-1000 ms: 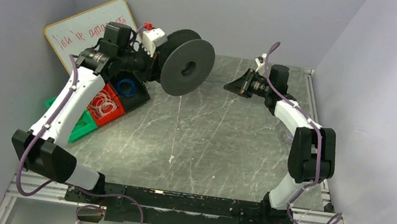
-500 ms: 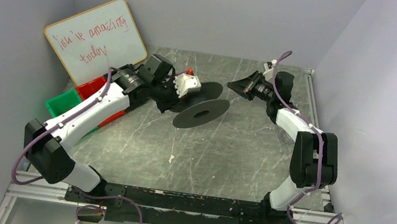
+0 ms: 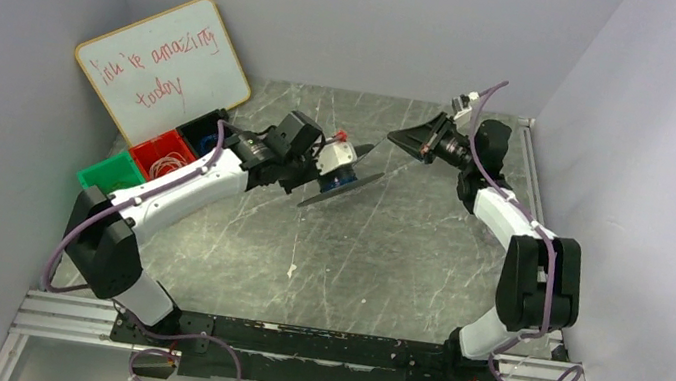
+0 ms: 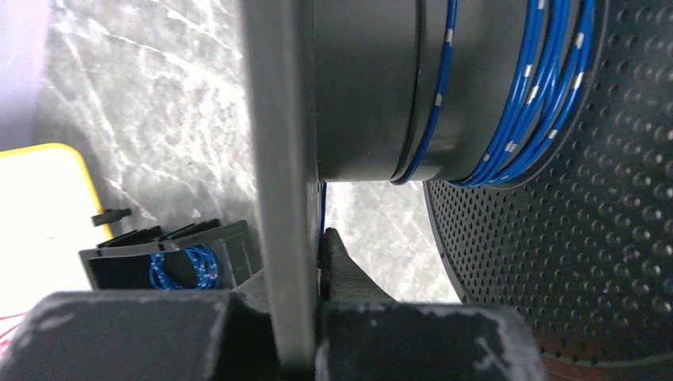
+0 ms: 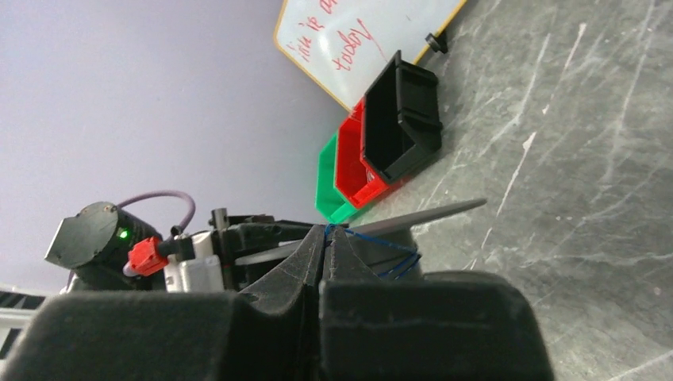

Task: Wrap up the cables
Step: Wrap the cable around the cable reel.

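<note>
The cables are thin blue wire with white marks. Several turns (image 4: 548,87) sit wound on the hub of a black spool (image 3: 346,188), which hangs tilted over the table's far middle. My left gripper (image 4: 305,246) is shut on one flange (image 4: 278,159) of that spool, and in the top view it (image 3: 324,176) sits at the spool's left. My right gripper (image 5: 325,232) is shut on a strand of the blue wire (image 5: 381,238) that runs to the spool. From above, that gripper (image 3: 400,140) is just right of the spool.
A black bin (image 3: 207,127) holding another blue coil (image 4: 182,266), a red bin (image 3: 158,148) and a green bin (image 3: 110,171) stand in a row at the left. A whiteboard (image 3: 167,59) leans on the wall behind them. A small white scrap (image 3: 291,269) lies mid-table.
My left arm has swung the spool from above the bins right and down toward the table's middle, turning its flanges steep and nearly edge-on to the top view. The right gripper has shifted slightly up and right.
</note>
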You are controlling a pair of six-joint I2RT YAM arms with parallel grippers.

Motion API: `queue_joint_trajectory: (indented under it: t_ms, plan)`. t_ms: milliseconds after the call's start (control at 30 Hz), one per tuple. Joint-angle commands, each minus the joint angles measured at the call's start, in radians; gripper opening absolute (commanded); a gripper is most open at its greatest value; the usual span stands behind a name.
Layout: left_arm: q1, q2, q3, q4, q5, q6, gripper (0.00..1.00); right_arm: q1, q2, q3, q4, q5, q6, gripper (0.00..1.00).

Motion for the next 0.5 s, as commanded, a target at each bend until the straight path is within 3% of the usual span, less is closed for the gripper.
queue_joint_trajectory:
  t_ms: [0,133,467]
  plan:
    - [-0.019,0.014,0.009,0.11,-0.153,0.003,0.02,-0.004,-0.076,0.006,0.071,-0.01,0.007,0.0]
    - [-0.03,0.038,0.021,0.101,-0.162,-0.02,0.02,0.001,-0.081,0.001,0.075,-0.008,-0.004,0.0]
    - [-0.05,0.036,0.079,0.003,0.072,-0.053,0.02,0.113,-0.027,-0.005,0.143,-0.054,-0.076,0.0]
